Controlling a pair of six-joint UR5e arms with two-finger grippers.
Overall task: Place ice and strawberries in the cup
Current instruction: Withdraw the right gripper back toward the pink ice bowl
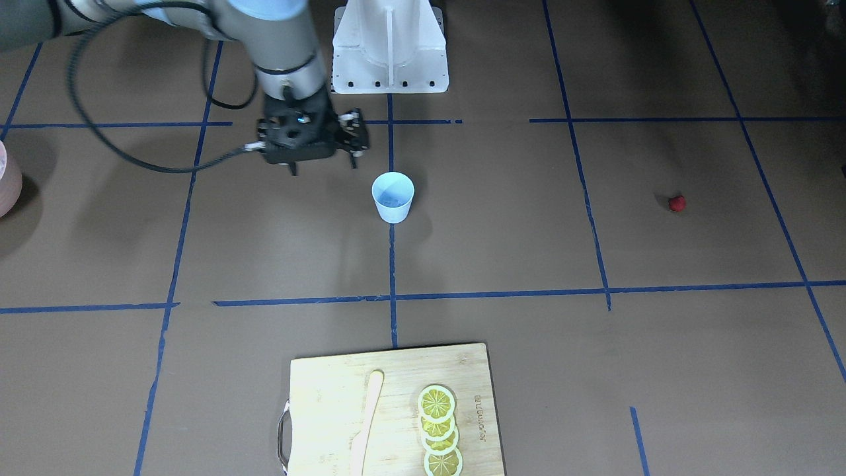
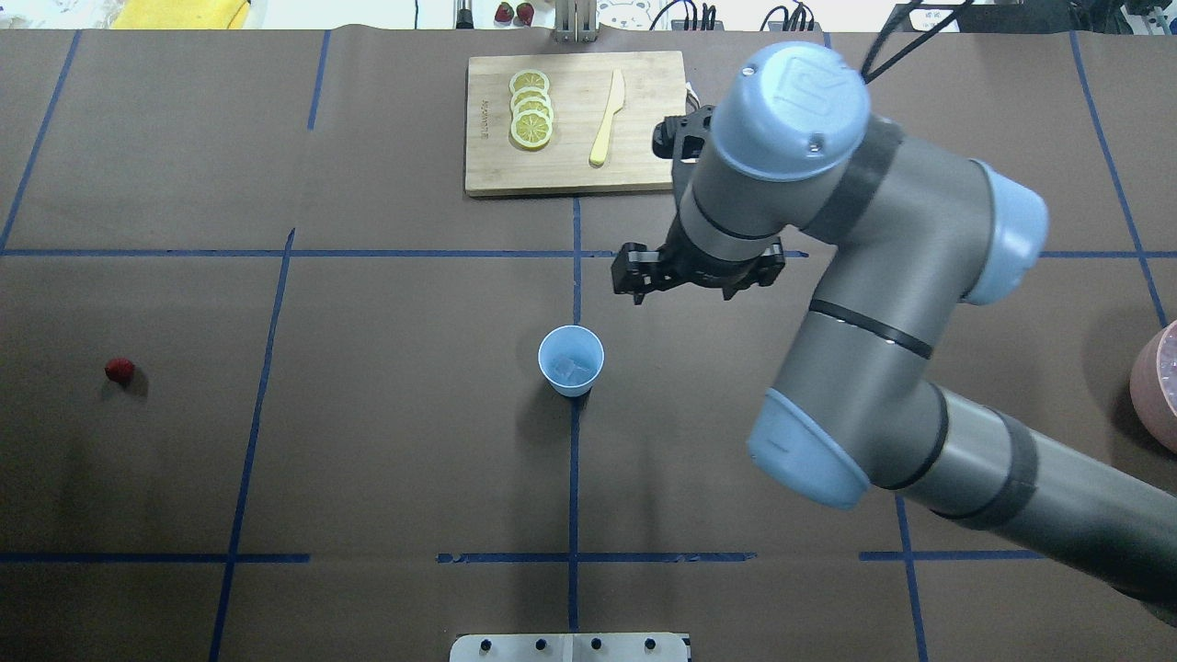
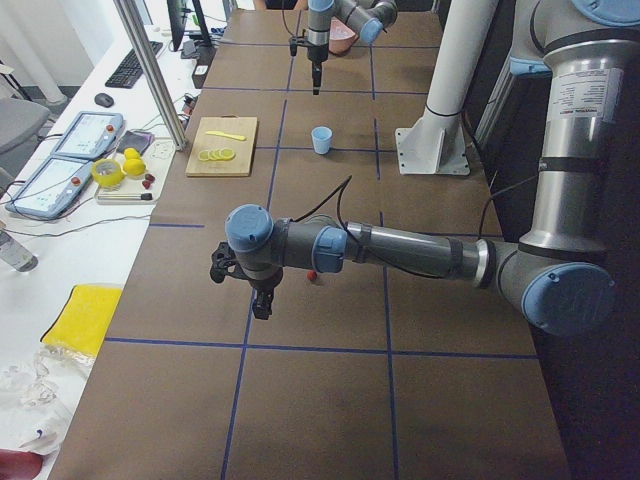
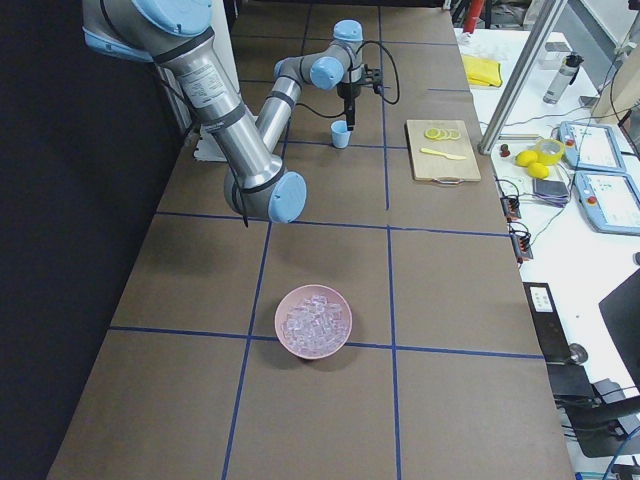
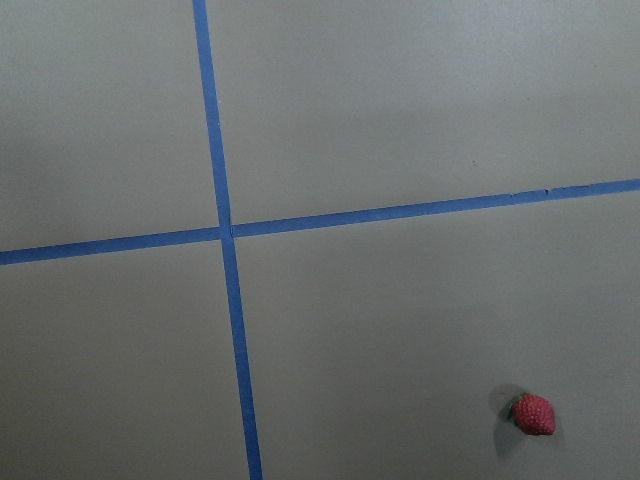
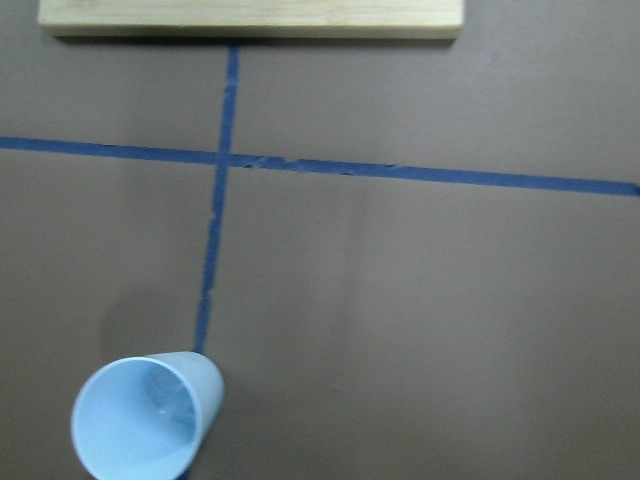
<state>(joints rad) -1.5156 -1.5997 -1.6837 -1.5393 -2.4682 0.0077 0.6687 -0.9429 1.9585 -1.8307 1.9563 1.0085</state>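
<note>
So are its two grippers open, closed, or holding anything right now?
Left gripper: cannot be told, seen only from the side.
Right gripper: open; holding nothing.

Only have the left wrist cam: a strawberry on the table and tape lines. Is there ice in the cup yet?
Observer: Yes. The overhead view shows a clear ice cube lying inside the light-blue cup.
Operator: Where's the right gripper?
Observer: The right gripper hangs above the table off to one side of the cup, not over its mouth. Its own camera has the cup in the lower left corner.
Operator: Any more ice around?
Observer: The pink bowl near the table's right end holds a heap of ice cubes.
</note>
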